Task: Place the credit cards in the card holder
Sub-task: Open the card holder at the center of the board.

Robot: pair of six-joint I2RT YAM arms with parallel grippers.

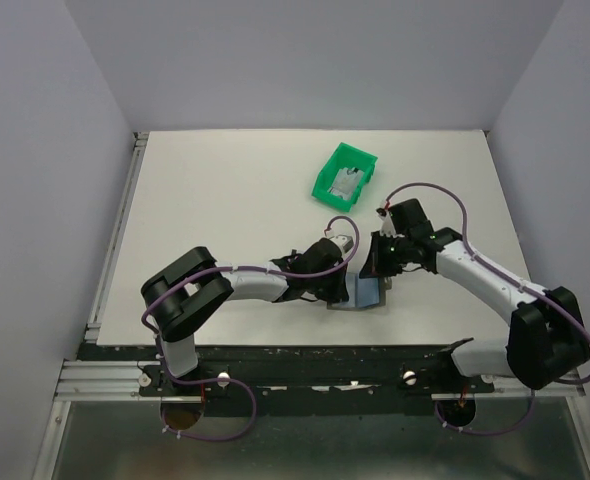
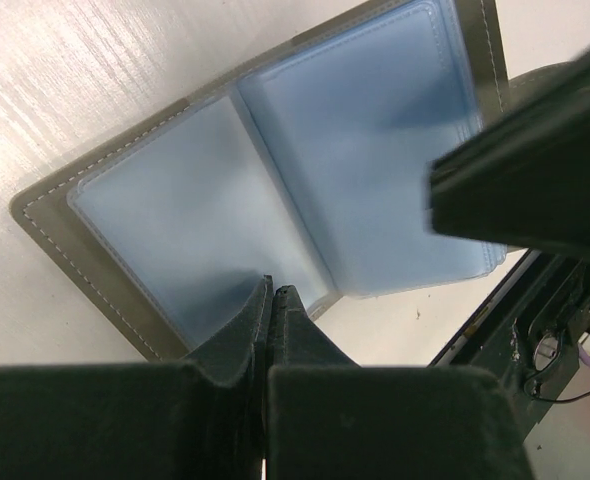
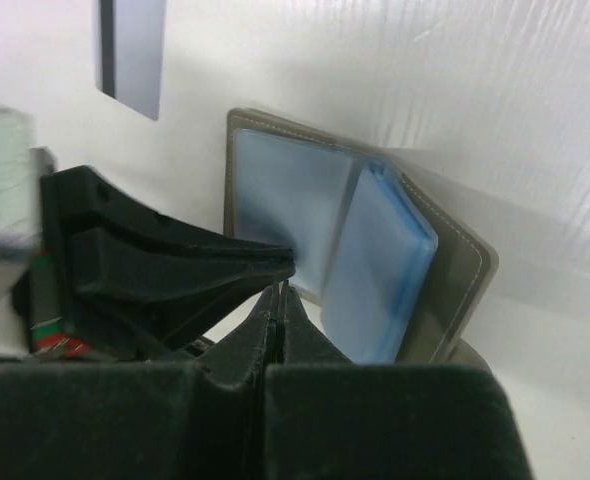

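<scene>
One card holder point(image 2: 275, 200) lies open near one credit card point(image 3: 130, 50); left fingers point(image 2: 240, 335) and right fingers point(image 3: 247, 350) are each pressed together.

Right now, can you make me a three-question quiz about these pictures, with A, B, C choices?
1. Where is the green bin? A on the table, farther back than the card holder; B under the left arm; C on the floor.
2. What colour is the card holder inside? A red; B light blue; C yellow.
3. The card holder is: A snapped shut; B inside the bin; C open.
Answers: A, the top view shows it there; B, both wrist views show blue sleeves; C, its halves lie spread.
</scene>
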